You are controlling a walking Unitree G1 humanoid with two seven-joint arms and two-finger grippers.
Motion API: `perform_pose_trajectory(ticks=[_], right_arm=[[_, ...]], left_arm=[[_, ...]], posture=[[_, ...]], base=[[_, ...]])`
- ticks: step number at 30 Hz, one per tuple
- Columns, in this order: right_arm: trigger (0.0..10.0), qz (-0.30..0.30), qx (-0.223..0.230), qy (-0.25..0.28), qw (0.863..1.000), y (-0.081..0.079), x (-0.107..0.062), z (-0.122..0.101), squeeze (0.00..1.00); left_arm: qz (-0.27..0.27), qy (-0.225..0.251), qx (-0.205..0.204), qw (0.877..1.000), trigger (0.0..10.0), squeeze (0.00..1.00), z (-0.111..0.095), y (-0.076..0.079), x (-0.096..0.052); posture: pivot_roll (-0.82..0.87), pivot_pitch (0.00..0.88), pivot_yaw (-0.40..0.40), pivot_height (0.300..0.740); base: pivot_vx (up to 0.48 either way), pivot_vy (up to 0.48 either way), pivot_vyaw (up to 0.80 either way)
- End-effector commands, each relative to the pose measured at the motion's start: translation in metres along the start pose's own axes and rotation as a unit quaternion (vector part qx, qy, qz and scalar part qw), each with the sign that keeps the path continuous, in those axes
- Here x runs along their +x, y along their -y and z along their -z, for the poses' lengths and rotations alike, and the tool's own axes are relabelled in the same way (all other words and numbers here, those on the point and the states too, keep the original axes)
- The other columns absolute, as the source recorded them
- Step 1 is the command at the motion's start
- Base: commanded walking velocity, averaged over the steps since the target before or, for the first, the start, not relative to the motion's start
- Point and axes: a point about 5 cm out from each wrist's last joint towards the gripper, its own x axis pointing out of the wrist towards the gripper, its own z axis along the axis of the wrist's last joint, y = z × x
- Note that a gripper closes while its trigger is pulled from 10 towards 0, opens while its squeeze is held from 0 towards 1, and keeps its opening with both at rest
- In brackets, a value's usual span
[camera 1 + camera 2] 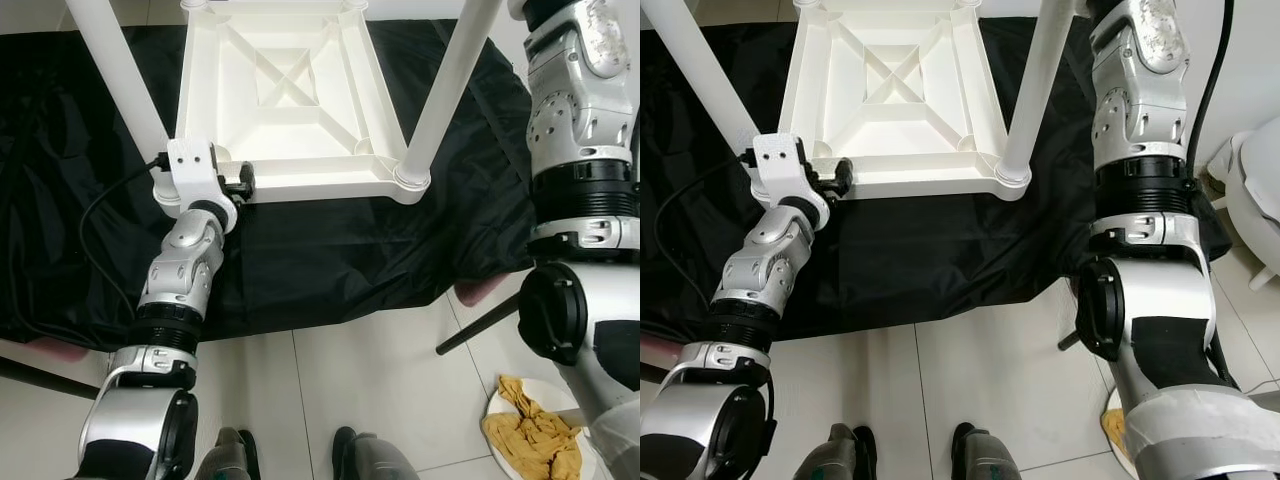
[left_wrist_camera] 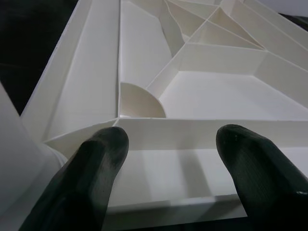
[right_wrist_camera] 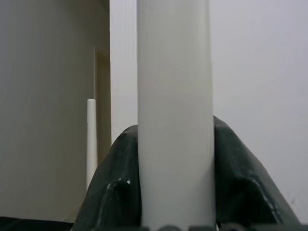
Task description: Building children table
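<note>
The left gripper (image 1: 243,182) sits at the near rim of the upturned white tabletop (image 1: 290,110), which lies underside-up on a black cloth (image 1: 330,250); in the left wrist view its two black fingers (image 2: 86,168) stand well apart, both on the same side of the rim's inner wall with the ribbed underside stretching ahead of them, and they close on nothing that can be seen. Just outside this gripper, toward the robot's left, a white leg (image 1: 120,70) rises from the near-left corner socket. Further right, the near-right leg (image 1: 450,80) stands in its own corner socket (image 1: 411,178), its long axis running up and slightly outward from the tabletop. The right gripper (image 3: 175,183) is clamped on a white leg (image 3: 174,110), the tube filling the gap between its fingers and running straight up away from the wrist. I judge the right arm (image 1: 1140,130) is the nearer one for seating this leg, pressing along its length toward the socket, while the left steadies the rim.
</note>
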Motion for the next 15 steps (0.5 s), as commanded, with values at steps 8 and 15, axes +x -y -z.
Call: perform_pose_trajectory(ticks=[8, 15], right_arm=[[0.0, 0.020, 0.019, 0.015, 0.999, 0.019, -0.010, -0.015, 0.00], [0.0, 0.031, 0.034, 0.030, 0.999, 0.024, -0.027, -0.019, 0.00]], left_arm=[[-0.169, -0.069, 0.051, 0.982, 10.0, 0.00, 0.023, -0.050, -0.006], [-0.227, -0.046, 0.071, 0.970, 10.0, 0.00, 0.005, -0.071, -0.006]], posture=[[-0.03, 0.247, -0.003, 0.740], [-0.03, 0.244, 0.007, 0.740]], base=[[0.000, 0.000, 0.00], [0.000, 0.000, 0.00]])
